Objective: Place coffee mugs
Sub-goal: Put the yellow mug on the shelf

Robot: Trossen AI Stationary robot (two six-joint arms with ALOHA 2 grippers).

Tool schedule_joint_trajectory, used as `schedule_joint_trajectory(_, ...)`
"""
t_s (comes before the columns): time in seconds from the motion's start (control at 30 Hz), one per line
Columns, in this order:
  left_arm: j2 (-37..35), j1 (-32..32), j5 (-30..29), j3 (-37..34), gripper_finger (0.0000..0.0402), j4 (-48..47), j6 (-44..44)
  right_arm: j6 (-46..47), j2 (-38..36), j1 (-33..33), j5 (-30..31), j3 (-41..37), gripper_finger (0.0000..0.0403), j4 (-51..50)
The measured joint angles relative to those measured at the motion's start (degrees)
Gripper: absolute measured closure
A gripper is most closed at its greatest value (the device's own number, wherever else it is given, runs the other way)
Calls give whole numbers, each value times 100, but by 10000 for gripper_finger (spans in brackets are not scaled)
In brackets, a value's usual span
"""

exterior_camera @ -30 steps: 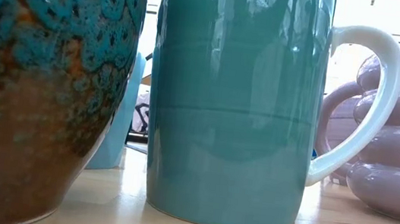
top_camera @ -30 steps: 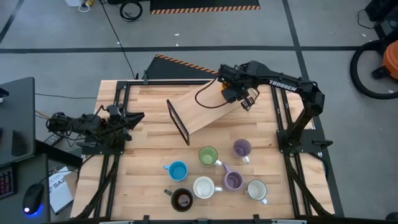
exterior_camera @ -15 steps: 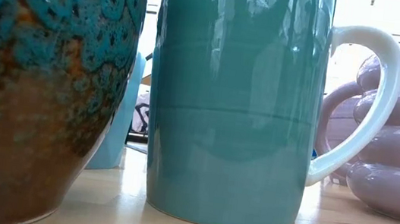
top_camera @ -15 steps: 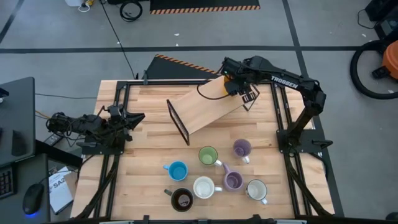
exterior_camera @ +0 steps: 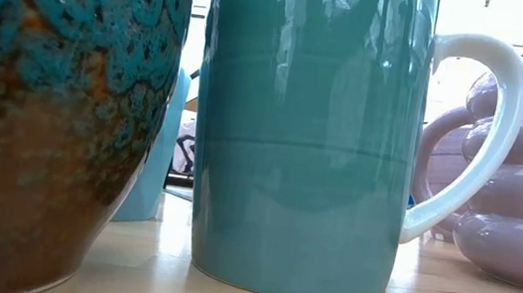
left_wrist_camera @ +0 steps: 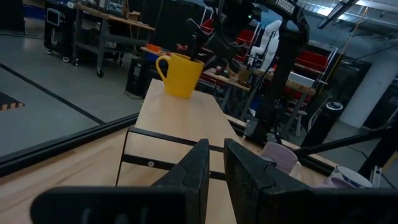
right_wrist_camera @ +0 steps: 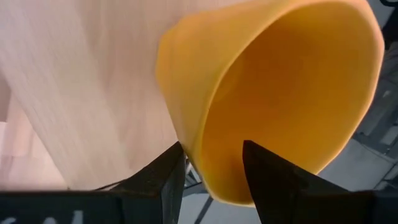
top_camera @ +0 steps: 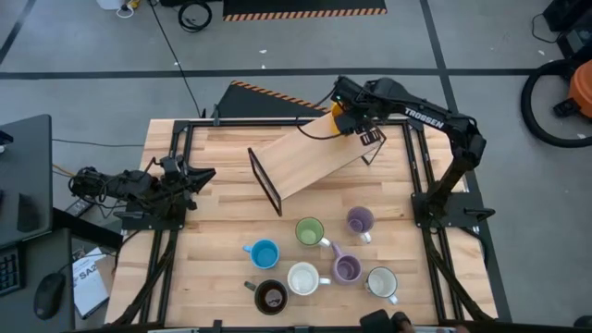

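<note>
One orange mug (top_camera: pixel 339 119) is held by its rim in the right claw (top_camera: pixel 350 121) at the far end of the wooden shelf (top_camera: pixel 310 163), seven mugs (top_camera: pixel 309 231) are left unplaced near the table's front, and the left claw (top_camera: pixel 191 178), fingers together, is parked at the left.

Grey concrete floor (top_camera: pixel 83 37), striped hazard tape (top_camera: pixel 305 13), workshop benches (left_wrist_camera: pixel 106 18)

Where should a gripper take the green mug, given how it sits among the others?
Pinch the green mug by its rim from straight above: it stands upright, mouth open. Take the wall facing the ramp, since its handle and the purple mug crowd the other side.
</note>
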Motion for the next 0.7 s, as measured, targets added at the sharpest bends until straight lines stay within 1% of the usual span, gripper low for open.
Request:
schedule_joint_trajectory(0.27, 0, 2, 196, 0, 347, 0, 0, -397, 0, -265, 61, 2, 237, 43)
schedule_joint_trajectory(0.53, 0, 1, 196, 0, 347, 0, 0, -440, 0, -520, 67, 0, 237, 236)
schedule_joint_trajectory(0.7, 0, 1, 194, 0, 347, 2, 0, -653, 1, -612, 65, 0, 237, 393)
